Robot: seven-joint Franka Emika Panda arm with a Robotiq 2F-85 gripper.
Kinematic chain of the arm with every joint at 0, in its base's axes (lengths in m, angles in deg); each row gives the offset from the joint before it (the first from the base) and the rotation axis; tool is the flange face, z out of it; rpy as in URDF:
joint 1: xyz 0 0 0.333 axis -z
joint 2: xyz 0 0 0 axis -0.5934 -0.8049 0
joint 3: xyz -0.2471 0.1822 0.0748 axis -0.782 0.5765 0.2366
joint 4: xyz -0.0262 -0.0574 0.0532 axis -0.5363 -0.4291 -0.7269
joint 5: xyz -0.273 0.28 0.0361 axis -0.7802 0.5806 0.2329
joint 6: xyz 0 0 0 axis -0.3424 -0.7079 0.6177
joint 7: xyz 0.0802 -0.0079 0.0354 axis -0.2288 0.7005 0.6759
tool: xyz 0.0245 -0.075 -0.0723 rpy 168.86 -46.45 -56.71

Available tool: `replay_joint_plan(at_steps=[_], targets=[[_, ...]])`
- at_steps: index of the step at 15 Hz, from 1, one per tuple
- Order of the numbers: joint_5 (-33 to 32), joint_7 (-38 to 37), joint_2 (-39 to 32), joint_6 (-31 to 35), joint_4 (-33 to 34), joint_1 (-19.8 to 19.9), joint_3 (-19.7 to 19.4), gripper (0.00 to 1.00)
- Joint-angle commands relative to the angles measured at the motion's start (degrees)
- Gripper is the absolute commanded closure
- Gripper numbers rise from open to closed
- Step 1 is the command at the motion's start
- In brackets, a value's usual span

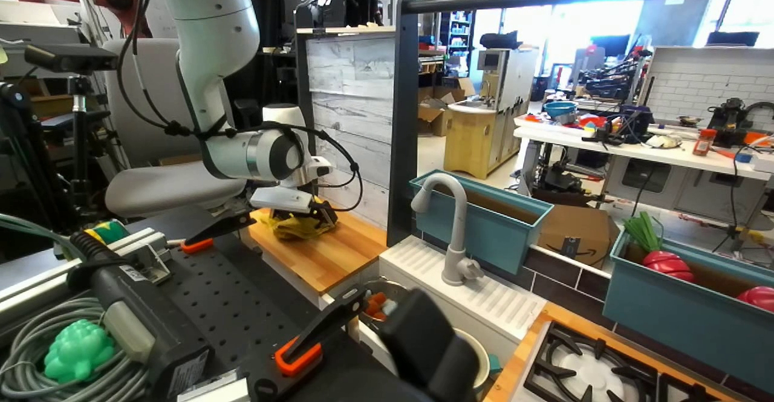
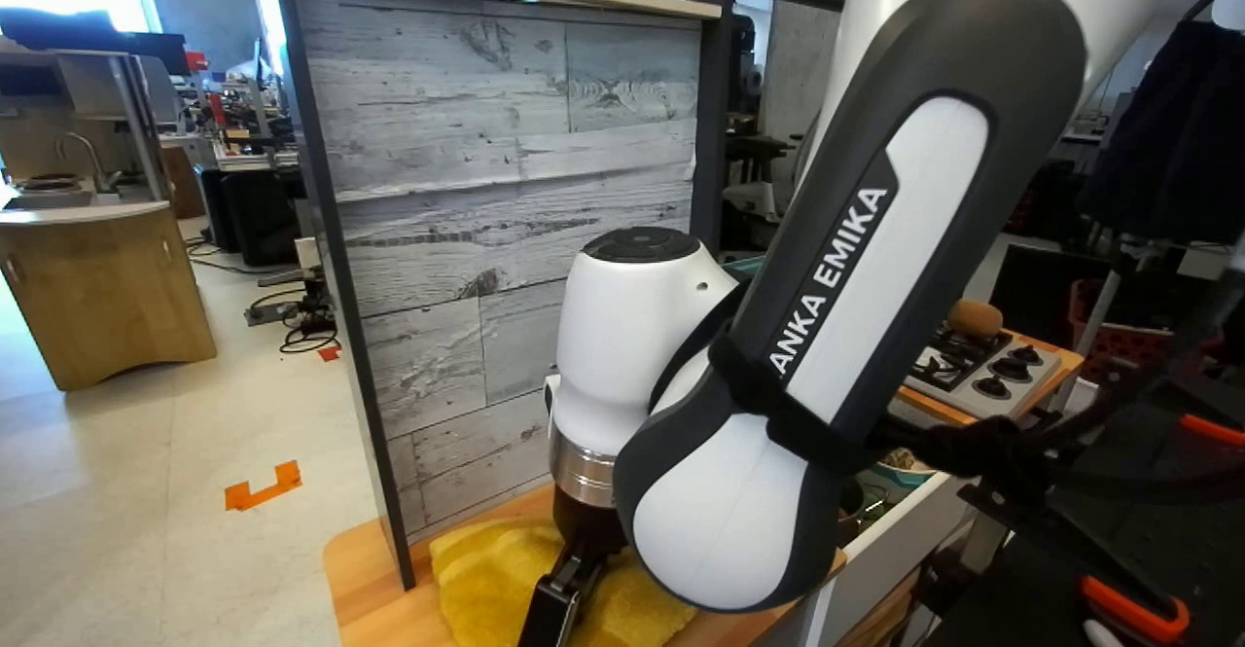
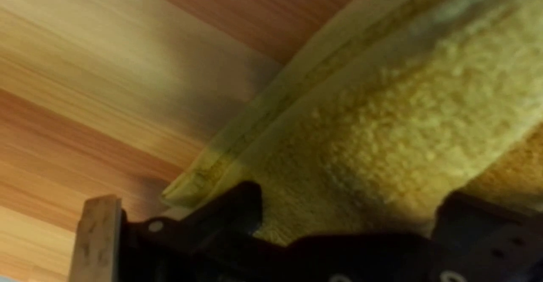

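Observation:
A yellow fuzzy cloth lies bunched on a wooden countertop. It also shows in an exterior view and fills much of the wrist view, with a hemmed edge running diagonally. My gripper is down at the cloth, its two black fingertips wide apart with cloth between and below them. In both exterior views the gripper is low over the cloth, in the second largely hidden by the arm and cropped. How firmly the fingers touch the cloth cannot be seen.
A grey wood-pattern panel stands upright along the countertop. A white sink with a grey faucet, teal bins, a stove and a black perforated table with orange clamps are nearby.

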Motion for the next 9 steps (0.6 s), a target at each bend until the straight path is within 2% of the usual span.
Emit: replay_joint_plan(at_steps=[1,4,7,9], targets=[[-1.5,-3.0,-7.6,0.0,6.4,-5.2,-2.4,0.0],[-1.0,-3.2,-8.4,-0.6,9.3,-7.2,-1.8,0.0],[0.4,-3.5,-7.0,-3.0,8.7,-5.1,-0.7,0.0],[0.8,-6.4,-4.8,-5.9,5.2,-5.0,-3.7,0.0]])
